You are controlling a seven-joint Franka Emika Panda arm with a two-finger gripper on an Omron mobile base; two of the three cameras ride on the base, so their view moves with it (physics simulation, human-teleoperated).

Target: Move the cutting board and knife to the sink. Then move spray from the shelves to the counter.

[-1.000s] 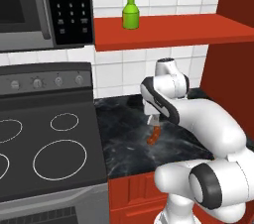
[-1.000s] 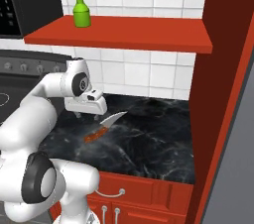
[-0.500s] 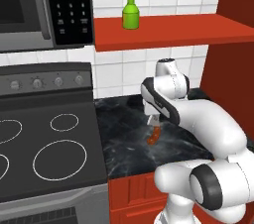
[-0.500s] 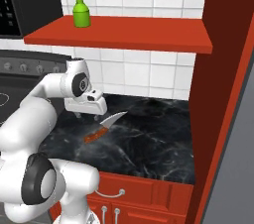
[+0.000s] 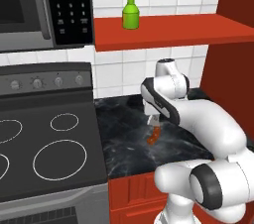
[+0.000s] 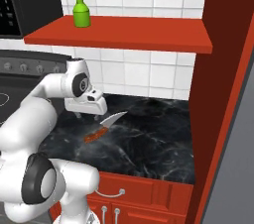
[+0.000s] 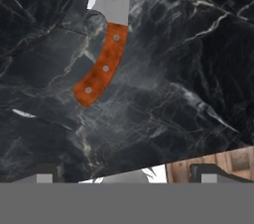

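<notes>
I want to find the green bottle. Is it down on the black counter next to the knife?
No, the spray stands up on the shelves, while the knife lies alone on the counter below.

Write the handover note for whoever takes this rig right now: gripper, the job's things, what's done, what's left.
Gripper: open, empty, hovering just above the knife.
Knife: lies flat on the black counter, apart from the fingers; in the hand view its reddish handle is ahead of the fingertips.
Spray: upright on the red shelf.
Cutting board and sink: can't place them from here.
Done: nothing visibly finished.
Left: grasp the knife, take it and the board to the sink, then bring the spray down to the counter.
</notes>
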